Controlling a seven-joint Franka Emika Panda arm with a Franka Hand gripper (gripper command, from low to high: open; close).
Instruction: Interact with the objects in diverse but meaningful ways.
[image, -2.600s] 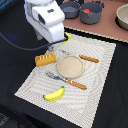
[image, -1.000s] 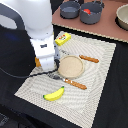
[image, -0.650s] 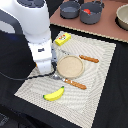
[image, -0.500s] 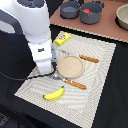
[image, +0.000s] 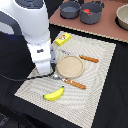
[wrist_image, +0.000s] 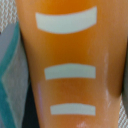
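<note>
The bread loaf (wrist_image: 70, 65) fills the wrist view, lying directly between the gripper's fingers (wrist_image: 10, 75), its long axis running along the gap; whether they clamp it cannot be told.

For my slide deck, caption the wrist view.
Close-up of the orange-brown bread loaf with three pale slash marks, filling the frame.

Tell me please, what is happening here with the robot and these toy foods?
The robot arm is lowered over the bread loaf, which fills the wrist view; the exterior view hides the loaf behind the arm. Whether it is gripped cannot be told. On the mat lie a banana, a wooden plate and a yellow block, untouched.
</note>
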